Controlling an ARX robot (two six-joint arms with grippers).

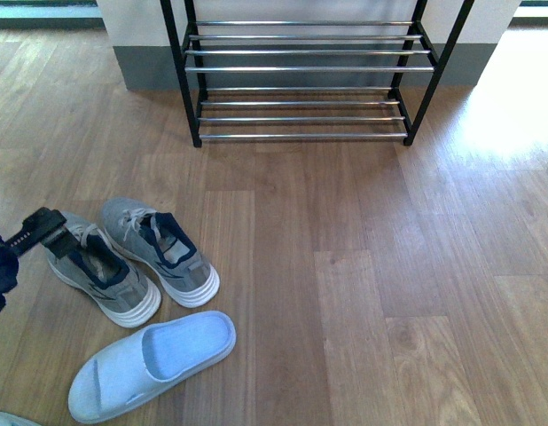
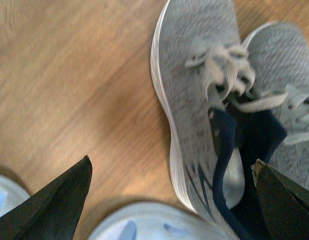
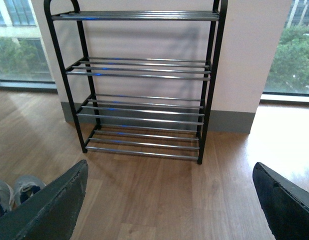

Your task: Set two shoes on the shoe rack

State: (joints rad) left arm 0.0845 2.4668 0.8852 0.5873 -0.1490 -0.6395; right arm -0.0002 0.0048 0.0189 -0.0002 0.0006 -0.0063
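Two grey knit sneakers lie side by side on the wooden floor at the left, one (image 1: 101,271) nearer the edge and the other (image 1: 160,248) beside it. A light-blue slipper (image 1: 154,355) lies in front of them. My left gripper (image 1: 39,232) hovers over the outer sneaker (image 2: 189,95), open, with one finger (image 2: 282,200) above its dark opening and the other finger (image 2: 59,205) over bare floor. The slipper (image 2: 154,227) shows below the jaws. My right gripper (image 3: 170,164) is open and empty, facing the black shoe rack (image 3: 144,85). The rack (image 1: 301,84) stands at the far wall.
A corner of a second light-blue slipper (image 1: 6,419) shows at the bottom left. Open wooden floor (image 1: 363,266) stretches between the shoes and the rack. A grey baseboard and white wall (image 3: 244,65) stand behind the rack, with windows either side.
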